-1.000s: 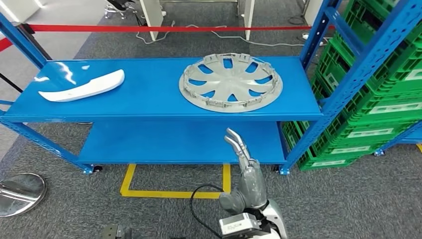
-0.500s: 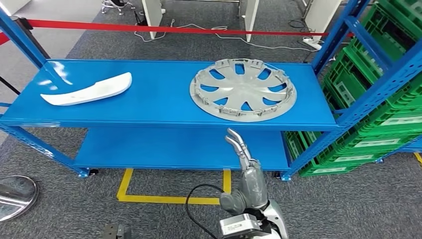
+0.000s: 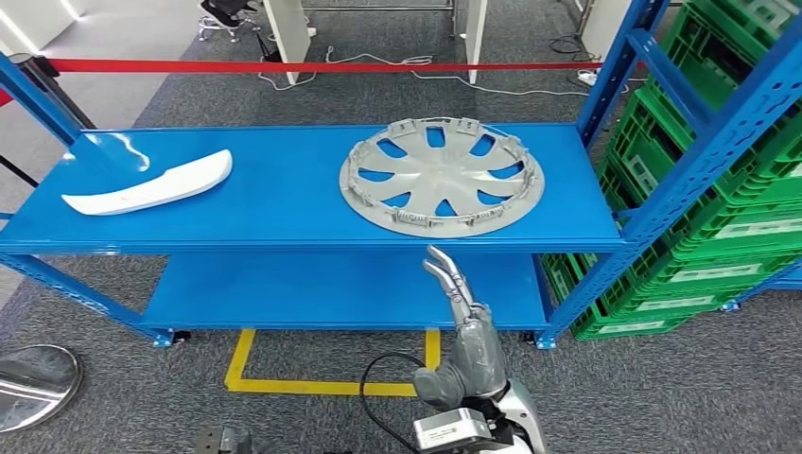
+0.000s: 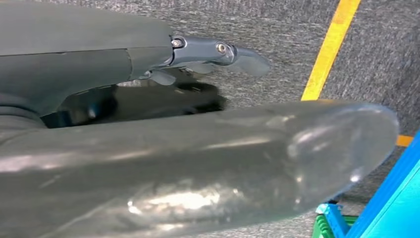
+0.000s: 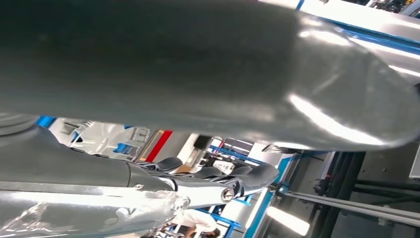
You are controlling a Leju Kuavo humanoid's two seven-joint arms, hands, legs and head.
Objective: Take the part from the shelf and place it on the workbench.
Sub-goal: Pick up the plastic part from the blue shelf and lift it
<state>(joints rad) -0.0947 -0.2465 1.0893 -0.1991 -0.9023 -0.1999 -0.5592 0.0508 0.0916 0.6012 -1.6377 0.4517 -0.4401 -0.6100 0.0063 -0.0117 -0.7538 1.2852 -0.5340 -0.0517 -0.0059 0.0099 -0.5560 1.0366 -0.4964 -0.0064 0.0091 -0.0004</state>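
You're lining up the reach: right hand (image 3: pixel 463 322) fingers straight, holding nothing, wheel cover (image 3: pixel 441 176) at 12 o'clock, needing a rim grab next

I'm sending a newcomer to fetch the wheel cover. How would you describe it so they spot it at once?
Find the blue shelf in front of the robot and look at its top level. The wheel cover lies flat on the right half, near the green crates. It is a round grey disc with spoke-shaped cutouts, unlike the long curved white part at the left end.
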